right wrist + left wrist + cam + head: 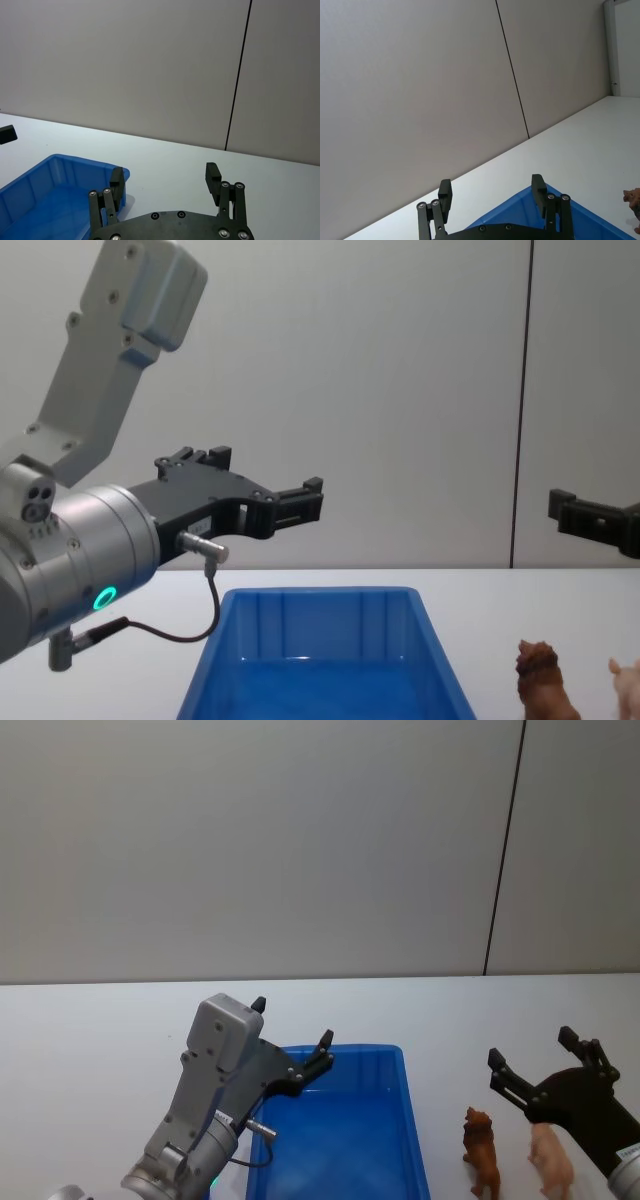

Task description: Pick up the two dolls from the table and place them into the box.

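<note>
The blue box [412,1120] sits on the white table [90,1030] in front of me, with nothing in it. To its right stand the two dolls: a shaggy reddish-brown one [481,1152] and a pale pink one [552,1160]. My left gripper [292,1023] hovers open and empty over the box's far left corner. My right gripper [531,1047] hangs open and empty above and just behind the dolls. The left wrist view shows the left gripper [491,192] over the box [590,220], with the brown doll [634,197] at the edge. From the chest, the box [320,605] and both dolls [543,680] [628,685] stand below the two grippers [262,472].
A plain grey wall with a dark vertical seam [505,850] stands behind the table. Bare tabletop stretches to the left of the box and beyond it. In the right wrist view, the right gripper [165,180] hangs beside the box [50,195].
</note>
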